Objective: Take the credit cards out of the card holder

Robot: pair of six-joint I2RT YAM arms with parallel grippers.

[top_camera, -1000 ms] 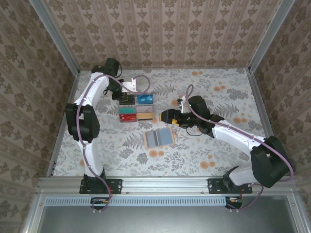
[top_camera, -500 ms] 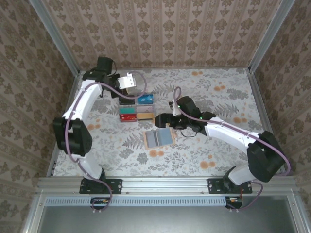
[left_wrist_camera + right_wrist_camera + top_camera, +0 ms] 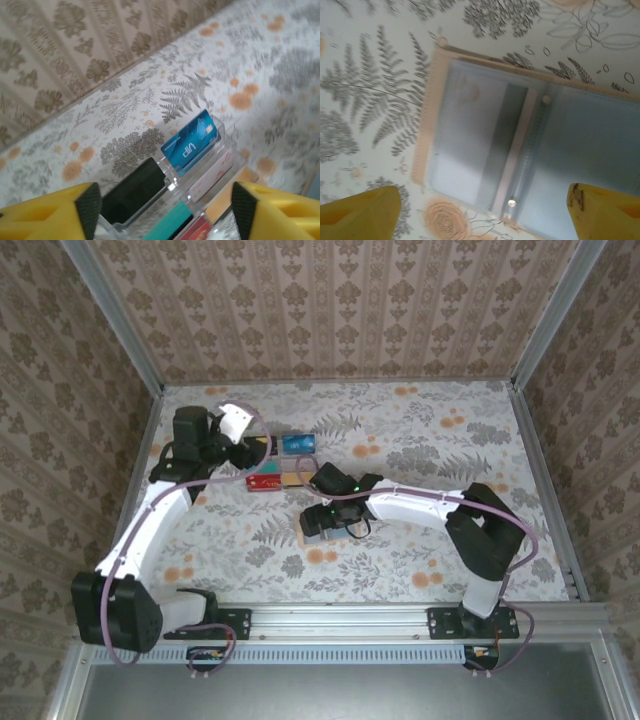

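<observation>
Tan card holder (image 3: 470, 135), right gripper (image 3: 482, 207) spread above — seemingly hovering

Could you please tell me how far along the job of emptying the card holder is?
Mostly done, it seems. Done: several credit cards lie grouped together, outside the card holder. In hand: nothing; the left hand is open by the cards, the right hand open over the opened holder. Left: I cannot tell whether its pockets hide another card.
</observation>
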